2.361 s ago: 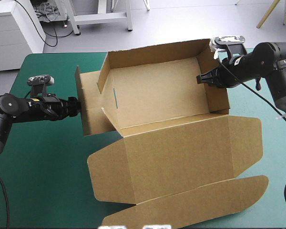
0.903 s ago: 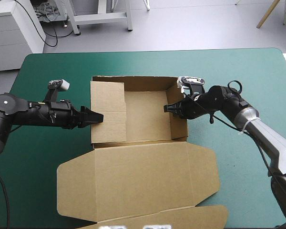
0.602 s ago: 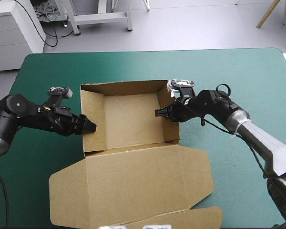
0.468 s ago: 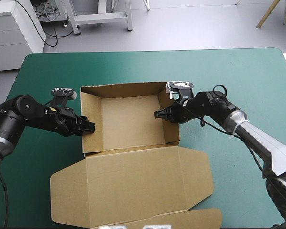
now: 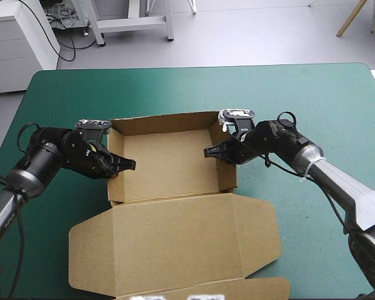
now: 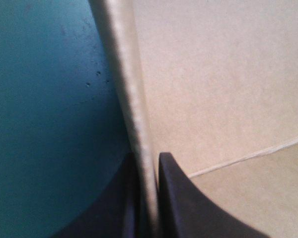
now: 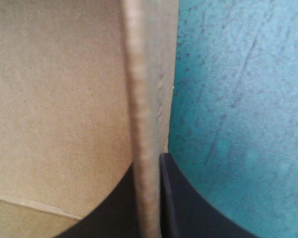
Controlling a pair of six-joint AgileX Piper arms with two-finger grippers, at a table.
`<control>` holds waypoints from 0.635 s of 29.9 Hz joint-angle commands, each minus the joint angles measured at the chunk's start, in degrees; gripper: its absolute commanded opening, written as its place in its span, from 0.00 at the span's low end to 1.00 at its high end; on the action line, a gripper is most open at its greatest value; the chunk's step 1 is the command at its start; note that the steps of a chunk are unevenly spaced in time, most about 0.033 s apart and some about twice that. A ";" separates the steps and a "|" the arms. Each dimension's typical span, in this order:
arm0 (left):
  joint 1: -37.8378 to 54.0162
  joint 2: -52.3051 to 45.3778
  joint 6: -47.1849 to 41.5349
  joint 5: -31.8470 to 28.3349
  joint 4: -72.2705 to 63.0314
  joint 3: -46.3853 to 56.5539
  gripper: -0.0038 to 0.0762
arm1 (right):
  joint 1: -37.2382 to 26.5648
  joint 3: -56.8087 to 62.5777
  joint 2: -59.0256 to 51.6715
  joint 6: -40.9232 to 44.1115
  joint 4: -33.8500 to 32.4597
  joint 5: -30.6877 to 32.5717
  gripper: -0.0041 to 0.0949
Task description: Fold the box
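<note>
**Inspector:** High view first. Arm poses?

**Recorder:** The left arm rises from the near left corner with its forearm slanting up and bent toward the box [image 5: 169, 164]. The left gripper [image 5: 128, 164] points across the left wall [image 5: 115, 170]. The right arm rises from the near right corner, bent at the elbow. The right gripper [image 5: 207, 152] points back across the right wall [image 5: 227, 164].

**Inspector:** Pincers?

**Recorder:** Each is clamped on its wall, one black finger inside the tray and one outside.

**Inspector:** The box itself?

**Recorder:** It sits mid-table on the teal-green cover [image 5: 287, 94] as an open tray with four walls raised. Its brown floor [image 5: 169, 172] shows bare from wall to wall. The lid [image 5: 175, 240] lies flat toward the near edge, with a rounded flap at each side. A tuck flap [image 5: 206, 290] lies at the picture's bottom.

**Inspector:** Left wrist view.

**Recorder:** The left wall's top edge runs straight ahead from between the fingers [image 6: 181, 203], which are pressed all but together on the board. The outer finger lies over the teal-green cover and the inner one over brown board. A pale crease line [image 6: 248, 156] crosses the board ahead of the inner finger.

**Inspector:** Right wrist view.

**Recorder:** It mirrors the left. The right wall's edge passes between the fingers [image 7: 186, 203], which are nipped tight on it. The brown inner face lies on one side and speckled teal-green cover on the other. A crease [image 7: 35, 205] shows low on the inner face beside the gripper.
</note>
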 commanded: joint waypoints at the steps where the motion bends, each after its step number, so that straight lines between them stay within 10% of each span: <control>1: -0.41 0.51 -0.68 -5.90 -0.17 -1.57 0.04 | 0.55 -1.92 -2.94 -0.92 3.52 1.43 0.02; 19: -7.26 11.59 0.18 -5.02 -5.00 -8.09 0.04 | 0.55 -7.61 -2.33 8.38 -19.99 19.87 0.02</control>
